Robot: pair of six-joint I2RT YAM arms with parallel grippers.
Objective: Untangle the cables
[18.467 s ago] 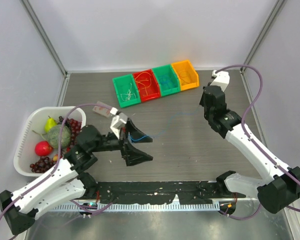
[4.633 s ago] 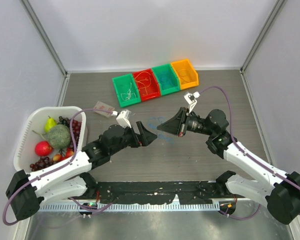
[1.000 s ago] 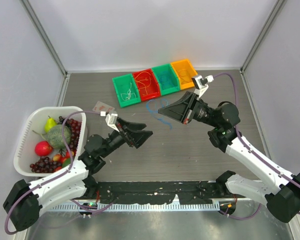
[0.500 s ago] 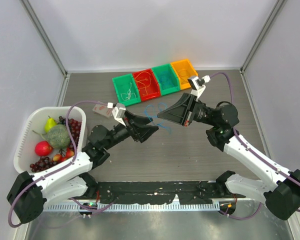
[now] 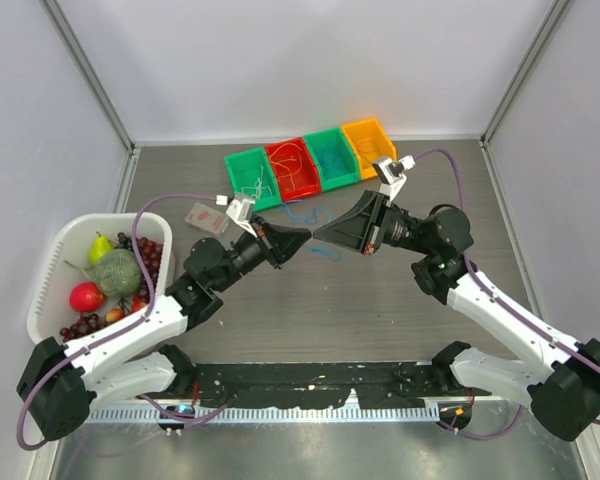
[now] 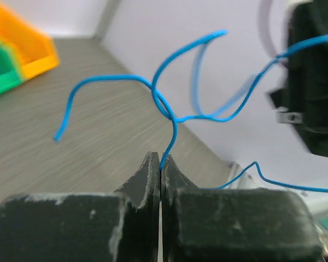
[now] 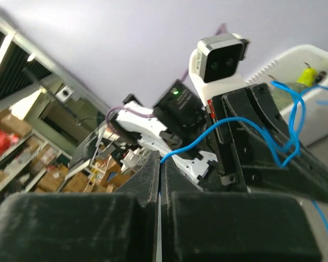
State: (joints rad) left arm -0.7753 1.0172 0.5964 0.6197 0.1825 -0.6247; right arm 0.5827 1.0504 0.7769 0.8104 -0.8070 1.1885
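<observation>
Two claws are engaged above the middle of the grey worktop [image 5: 340, 310]. One thin, flexible blue wire [image 6: 175, 117] is held up between them, mostly clear of the surface. The left claw [image 6: 160, 164] is pressed together on the blue wire, which enters the seam between its pads. The right claw [image 7: 159, 158] is likewise clamped, and the same wire emerges from its tip.

Between the two grips the wire forms loose loops. In the left wrist view, one crossing is seen just above the left claw, and a free end hangs out to the left.

A row of four small plastic bins [image 5: 234, 178] (green, red, green, orange) stands just beyond, at the far side. More thin wires lie coiled inside them. A white basket of fruit [image 5: 48, 270] stands at the left, well apart.

The blue wire is judged to be very light and limp, with a slight spring that keeps the loops open. Its smooth, narrow surface may slip between flat pads. Hold is best taken on a straight run beside the crossing, or close to the free end, never on the crossing itself. A hard pull is likely to tighten the crossing into a knot, so slack should be kept.
</observation>
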